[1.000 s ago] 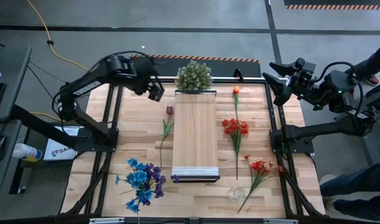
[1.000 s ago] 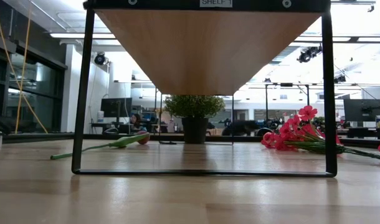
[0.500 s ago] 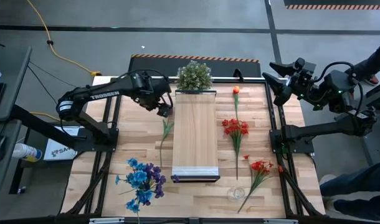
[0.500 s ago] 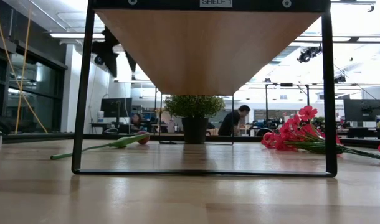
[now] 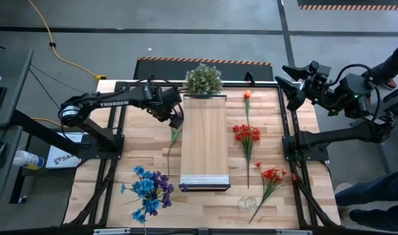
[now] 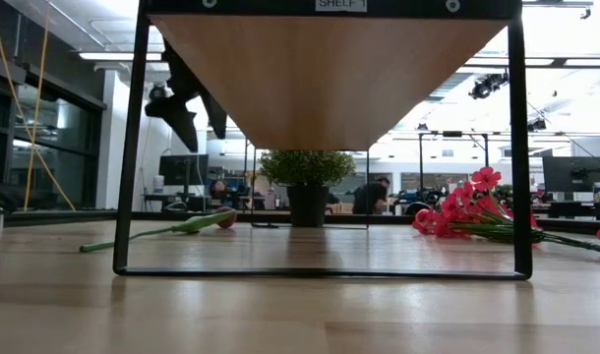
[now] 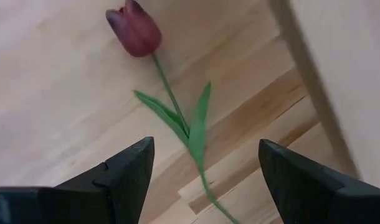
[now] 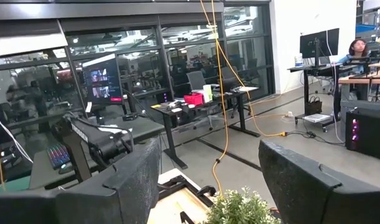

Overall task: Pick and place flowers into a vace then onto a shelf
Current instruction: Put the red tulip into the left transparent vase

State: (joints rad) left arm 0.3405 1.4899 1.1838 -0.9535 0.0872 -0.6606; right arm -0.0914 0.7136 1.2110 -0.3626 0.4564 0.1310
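Barely started. Left gripper (image 5: 176,118) hung with its jaws spread and empty over the dark red tulip (image 7: 134,28), which lay flat on the table just left of the shelf (image 5: 204,140). Right gripper (image 5: 285,85) waited spread and empty at the far right corner. Blue-purple bunch (image 5: 147,189), red flowers (image 5: 246,134), orange bud (image 5: 247,94) all lay on the tabletop. Clear vase (image 5: 246,203) at near edge stood empty. Shelf top held no flowers. Everything was left to do.

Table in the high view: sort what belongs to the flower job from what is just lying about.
Job: dark red tulip under the open left gripper; blue-purple bunch; red flowers; orange flower; glass vase; shelf.
Lying about: bushy potted plant; yellow cable.
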